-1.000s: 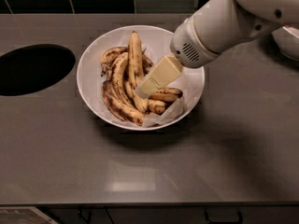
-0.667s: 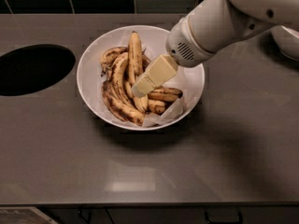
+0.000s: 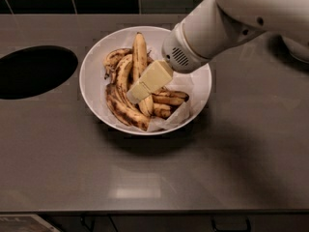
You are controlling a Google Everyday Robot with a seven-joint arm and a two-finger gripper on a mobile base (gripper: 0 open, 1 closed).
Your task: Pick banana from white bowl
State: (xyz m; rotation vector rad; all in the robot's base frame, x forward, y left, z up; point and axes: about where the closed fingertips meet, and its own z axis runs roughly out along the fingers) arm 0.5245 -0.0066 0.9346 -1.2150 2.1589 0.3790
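The white bowl (image 3: pixel 91 76) stands on the grey counter and holds several bananas on a crumpled paper liner. The banana (image 3: pixel 140 57), long, nearly straight and yellow with brown edges, lies from the bowl's far rim toward its near side. Shorter, blacker bananas (image 3: pixel 120 105) curve to its left and lie to its right. My gripper (image 3: pixel 136 94), cream-coloured on a white arm, reaches in from the upper right. Its tip is over the lower half of the banana and hides that part.
A round black opening (image 3: pixel 34 71) is set in the counter to the left of the bowl. A white object (image 3: pixel 297 47) sits at the right edge behind the arm. Dark tiles run along the back wall.
The arm has moved left and a little down, so the gripper tip has shifted slightly further over the long banana. The bananas have not moved.
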